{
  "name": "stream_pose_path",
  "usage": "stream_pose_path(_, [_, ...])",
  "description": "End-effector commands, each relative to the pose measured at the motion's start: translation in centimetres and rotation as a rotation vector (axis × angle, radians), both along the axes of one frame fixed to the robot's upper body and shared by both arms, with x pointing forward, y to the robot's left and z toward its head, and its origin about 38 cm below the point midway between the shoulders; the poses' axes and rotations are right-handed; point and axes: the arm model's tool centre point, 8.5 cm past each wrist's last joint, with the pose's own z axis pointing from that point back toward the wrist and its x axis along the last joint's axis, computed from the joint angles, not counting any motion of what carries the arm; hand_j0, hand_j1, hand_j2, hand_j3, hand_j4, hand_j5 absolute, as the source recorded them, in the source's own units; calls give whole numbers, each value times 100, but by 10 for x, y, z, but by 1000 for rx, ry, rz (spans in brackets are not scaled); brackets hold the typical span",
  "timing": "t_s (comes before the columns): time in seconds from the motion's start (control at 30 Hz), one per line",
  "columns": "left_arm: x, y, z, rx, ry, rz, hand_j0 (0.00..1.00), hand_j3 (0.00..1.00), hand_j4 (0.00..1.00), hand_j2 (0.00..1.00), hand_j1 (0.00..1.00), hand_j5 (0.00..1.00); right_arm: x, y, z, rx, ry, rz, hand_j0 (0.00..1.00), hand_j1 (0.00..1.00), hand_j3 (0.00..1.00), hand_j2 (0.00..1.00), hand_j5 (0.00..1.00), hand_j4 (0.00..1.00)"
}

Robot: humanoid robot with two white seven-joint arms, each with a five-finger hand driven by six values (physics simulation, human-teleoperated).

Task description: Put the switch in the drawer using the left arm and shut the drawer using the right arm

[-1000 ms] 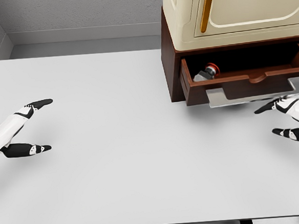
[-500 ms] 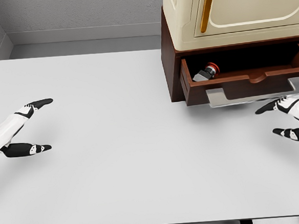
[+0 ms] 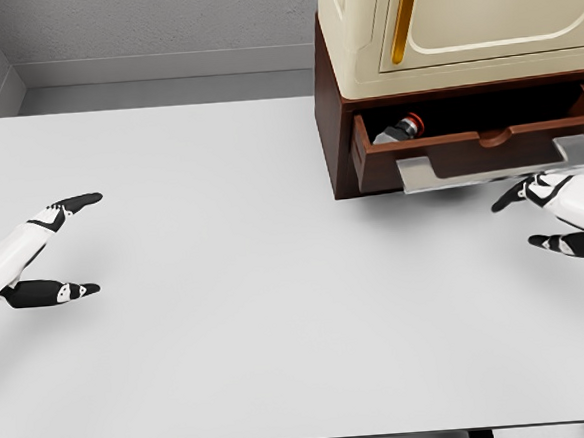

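Table (image 3: pixel 228 314): smooth matt white, looks like laminate; the drawer (image 3: pixel 468 152) and the cabinet base around it read as dark reddish-brown wood with a satin finish, with a flat brushed-metal handle (image 3: pixel 499 162) along the drawer front. Unit (image 3: pixel 458 17) on top of the drawer is cream moulded plastic, slight sheen, amber trim strip. Switch (image 3: pixel 401 129) inside the drawer: grey metallic body, glossy red cap; both hands, left hand (image 3: pixel 49 251) and right hand (image 3: pixel 563 218), smooth white plastic shells with matt black fingertips.

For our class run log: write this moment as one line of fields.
switch: in drawer | drawer: partly open | right hand: open, at handle | left hand: open, resting over table
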Motion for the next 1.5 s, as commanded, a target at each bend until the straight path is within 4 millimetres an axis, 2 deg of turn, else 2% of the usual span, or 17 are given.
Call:
stream_pose_path(0.0, [0,0,0,-8,2,-1,100,100,100,100,100,100,-1,9,7,163,15,-8,73,73,73,73,73,73])
stream_pose_path(0.2, [0,0,0,-8,2,-1,100,100,100,100,100,100,-8,2,-9,148,60,-29,73,73,73,73,73,73])
stream_pose_path(0.37, [0,0,0,-8,2,-1,100,100,100,100,100,100,-6,0,-6,154,56,-37,73,73,73,73,73,73])
stream_pose_path(0.5, [0,0,0,-8,2,-1,100,100,100,100,100,100,-2,-6,6,122,38,-33,73,73,73,73,73,73])
stream_pose_path(0.57, [0,-1,0,-9,2,-1,100,100,100,100,100,100,-1,-9,11,122,40,-35,70,70,70,70,70,70])
stream_pose_path(0.7, [0,-1,0,-9,2,-1,100,100,100,100,100,100,1,-11,13,121,33,-40,58,58,58,58,58,58])
stream_pose_path(0.83, [0,-1,0,-9,2,-1,100,100,100,100,100,100,3,-10,16,122,24,-39,53,53,53,53,53,53])
stream_pose_path(1.27, [0,-1,0,-10,0,-2,100,100,100,100,100,100,11,1,29,137,-28,-9,55,55,55,55,55,55])
stream_pose_path(1.37, [0,-3,0,-14,-2,-3,100,100,100,100,100,100,12,6,24,145,-22,-1,55,55,55,55,55,55])
stream_pose_path(1.47, [0,-3,0,-14,-2,-3,100,100,100,100,100,100,15,20,12,152,0,31,56,56,56,56,56,56])
